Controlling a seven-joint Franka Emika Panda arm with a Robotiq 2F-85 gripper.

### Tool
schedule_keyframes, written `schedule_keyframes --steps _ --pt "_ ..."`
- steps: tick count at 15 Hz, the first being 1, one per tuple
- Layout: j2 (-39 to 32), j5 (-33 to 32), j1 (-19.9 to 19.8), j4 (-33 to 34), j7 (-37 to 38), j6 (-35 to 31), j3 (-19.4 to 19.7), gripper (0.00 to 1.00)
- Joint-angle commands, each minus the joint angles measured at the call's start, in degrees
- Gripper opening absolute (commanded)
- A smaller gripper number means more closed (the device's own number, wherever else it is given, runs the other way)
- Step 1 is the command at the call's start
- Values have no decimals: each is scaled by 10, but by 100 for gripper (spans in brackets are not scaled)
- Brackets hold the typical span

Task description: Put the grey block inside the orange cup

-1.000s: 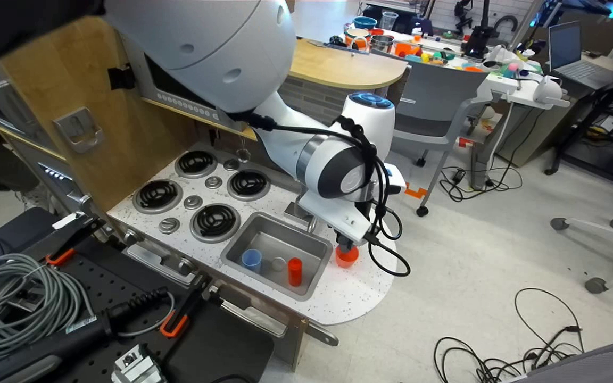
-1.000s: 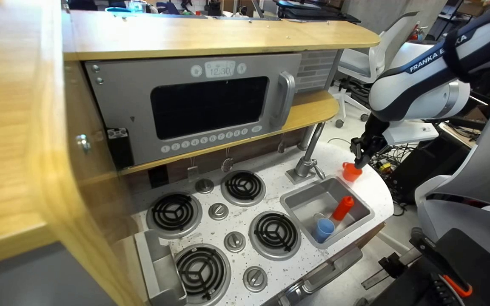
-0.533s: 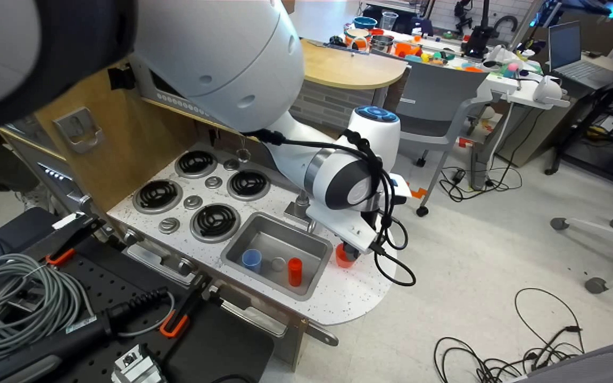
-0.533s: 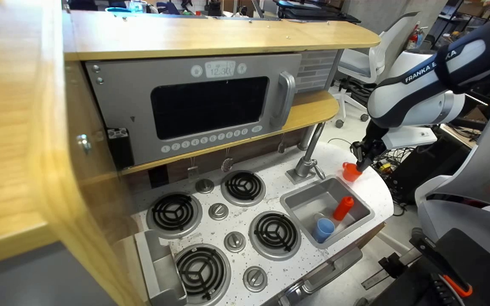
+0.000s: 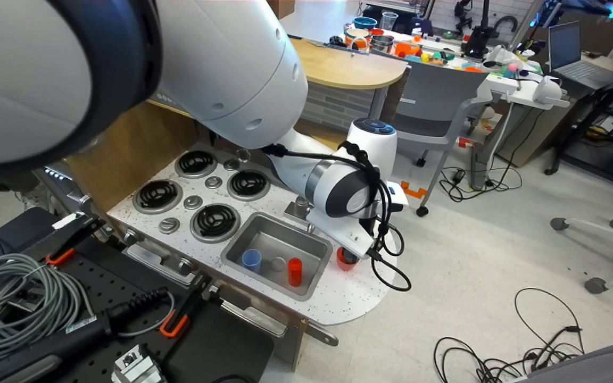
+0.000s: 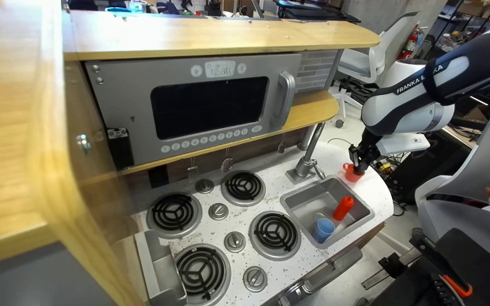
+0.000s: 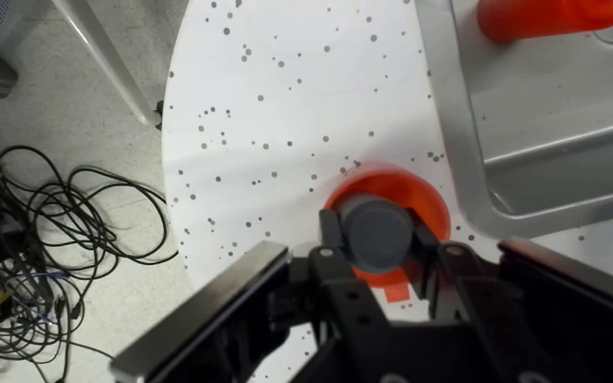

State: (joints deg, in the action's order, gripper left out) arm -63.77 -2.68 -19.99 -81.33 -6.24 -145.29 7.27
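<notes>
1. Fingers (image 7: pixel 331 229) grip a grey cylindrical block (image 7: pixel 379 234) from 9 and 3 o'clock in the wrist view. The block is over, and seemingly partly within, the mouth of the orange cup (image 7: pixel 428 206); how deep it reaches cannot be told.
2. Snagging looks the likeliest trouble: the block's lower end shows close to the cup's rim at 10 o'clock, so pressing down off-centre could catch it and tip the cup.
3. Spreading the fingers inside so narrow a mouth might shove the wall, and withdrawing could drag the cup across the bench (image 7: pixel 285 117) toward the sink (image 7: pixel 540 96), just beside at 2 o'clock.
4. Counted at the grasp: one block, one orange cup.
5. Counted in the one sink: one red squeeze bottle (image 6: pixel 343 208) and, at its 7 o'clock in an exterior view, one blue cup (image 6: pixel 323 230).
6. Counted elsewhere on the bench: one faucet (image 6: pixel 304 166), four burners (image 6: pixel 275 235), four knobs (image 6: pixel 235 241) among them.
</notes>
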Motion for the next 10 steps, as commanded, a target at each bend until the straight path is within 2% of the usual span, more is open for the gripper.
schedule_keyframes --steps 1,2,3,4,9,10 --pt "-23 11 3 38 4 22 -1 8" --pt "-25 11 4 42 5 26 0 56" --pt "-27 11 4 43 6 28 -1 57" --pt "-26 11 5 43 7 30 0 62" --pt "-1 16 -2 24 -11 55 -14 99" --pt "4 17 -3 18 -12 55 -17 100"
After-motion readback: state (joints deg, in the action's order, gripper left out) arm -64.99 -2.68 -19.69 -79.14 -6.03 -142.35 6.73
